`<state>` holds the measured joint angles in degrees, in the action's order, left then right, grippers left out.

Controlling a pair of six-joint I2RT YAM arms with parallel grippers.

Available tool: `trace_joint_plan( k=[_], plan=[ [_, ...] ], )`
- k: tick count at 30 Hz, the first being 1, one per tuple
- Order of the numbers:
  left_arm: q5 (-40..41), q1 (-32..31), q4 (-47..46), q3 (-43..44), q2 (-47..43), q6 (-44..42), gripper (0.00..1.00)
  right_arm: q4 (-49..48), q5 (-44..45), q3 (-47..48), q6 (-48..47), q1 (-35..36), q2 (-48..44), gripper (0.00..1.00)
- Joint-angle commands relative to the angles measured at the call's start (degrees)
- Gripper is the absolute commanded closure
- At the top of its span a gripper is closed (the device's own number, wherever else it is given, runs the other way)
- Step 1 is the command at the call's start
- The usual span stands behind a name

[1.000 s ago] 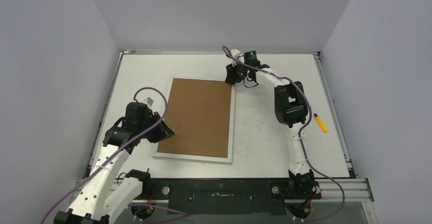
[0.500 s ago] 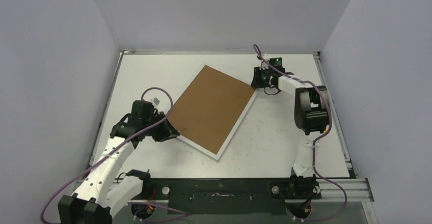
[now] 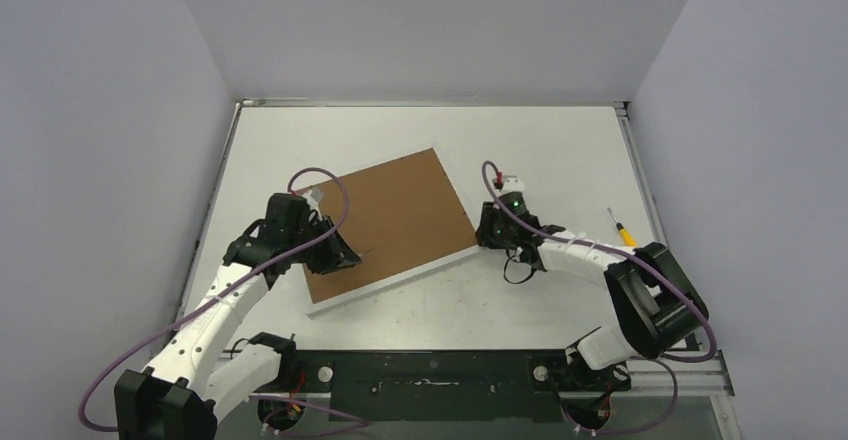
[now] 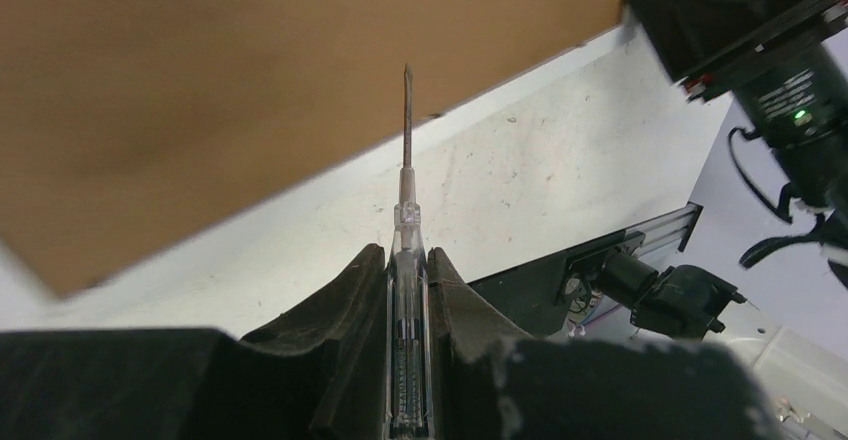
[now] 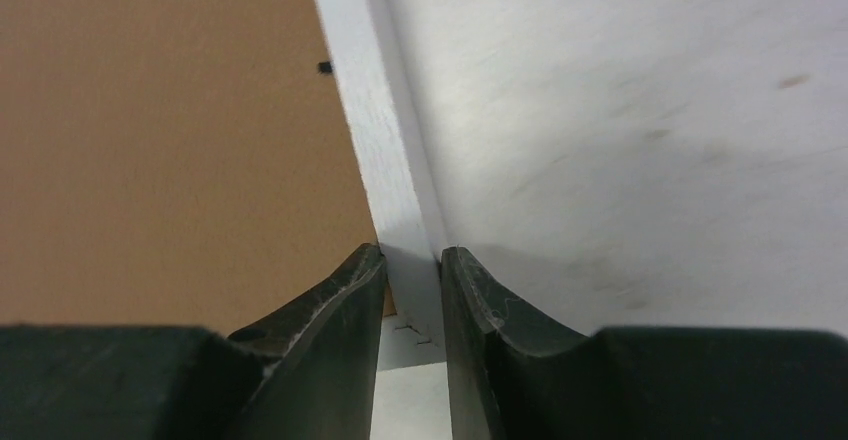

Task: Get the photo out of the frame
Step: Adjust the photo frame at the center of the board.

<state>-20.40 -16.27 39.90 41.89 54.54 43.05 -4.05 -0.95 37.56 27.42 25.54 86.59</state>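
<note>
The frame lies face down and skewed on the table, brown back up, narrow white border around it. The photo is hidden under that back. My right gripper is shut on the frame's white border at its right corner, one finger over the brown back and the other outside the edge; in the right wrist view the gripper pinches the border. My left gripper is shut on a clear-handled screwdriver, its tip over the brown back near the frame's near-left edge. In the left wrist view that gripper sits low at centre.
A yellow-handled screwdriver lies on the table at the right, beyond the right arm. Grey walls close in the table on three sides. The black base rail runs along the near edge.
The frame has turned clockwise on the table, its gripped corner swinging from the far side to the near right with my right gripper. My left gripper with the screwdriver shifted slightly right.
</note>
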Motion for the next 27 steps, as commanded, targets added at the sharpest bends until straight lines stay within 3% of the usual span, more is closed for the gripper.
trace_joint_plan(
  k=[1,5,7,14,20,27],
  plan=[
    [0.02,-2.42,-3.43,1.96,-0.38,0.32,1.0,11.77,-7.6,-3.12,7.66,12.95,-3.04,0.68],
    [1.73,-6.65,-4.13,2.83,0.34,0.88,1.0,17.21,-2.81,-2.37,6.46,13.59,-16.45,0.34],
    [3.09,-8.78,-4.5,3.37,1.21,1.05,1.0,19.33,-0.72,-0.72,3.8,11.73,-19.13,0.26],
    [4.97,-9.81,-5.89,3.63,3.11,1.38,1.0,15.88,-6.47,8.17,-2.4,7.32,-10.33,0.26],
    [7.34,-8.95,-6.21,3.36,1.66,1.11,1.0,14.39,-3.93,20.02,2.27,11.54,5.64,0.39],
    [5.33,-7.98,-6.88,2.63,2.54,-0.59,1.0,9.13,-2.57,23.35,7.25,14.39,15.96,0.46]
  ],
)
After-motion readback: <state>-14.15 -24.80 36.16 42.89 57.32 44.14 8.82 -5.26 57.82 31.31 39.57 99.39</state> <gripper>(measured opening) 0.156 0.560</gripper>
